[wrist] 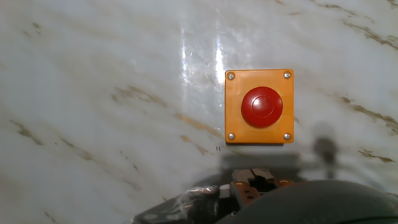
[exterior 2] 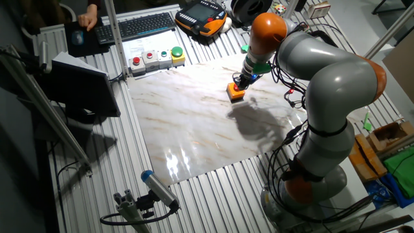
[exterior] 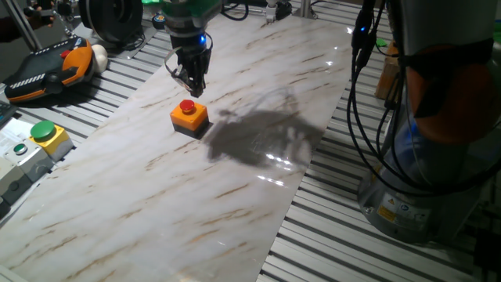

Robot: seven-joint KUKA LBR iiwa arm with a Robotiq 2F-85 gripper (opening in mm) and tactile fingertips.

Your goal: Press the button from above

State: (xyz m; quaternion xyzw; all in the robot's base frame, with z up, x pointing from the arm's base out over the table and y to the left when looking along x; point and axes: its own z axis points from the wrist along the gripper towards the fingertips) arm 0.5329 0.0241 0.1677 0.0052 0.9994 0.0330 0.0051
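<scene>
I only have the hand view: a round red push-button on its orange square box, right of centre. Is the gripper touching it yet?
Observer: Not as far as I can see. In one fixed view the gripper hangs just above the round red push-button, with what looks like a thin gap between them.
Operator: Any other button around that I can't see?
Observer: Yes, a green round button on a yellow box sits off the marble sheet, on the slatted table, well away from the gripper.
</scene>
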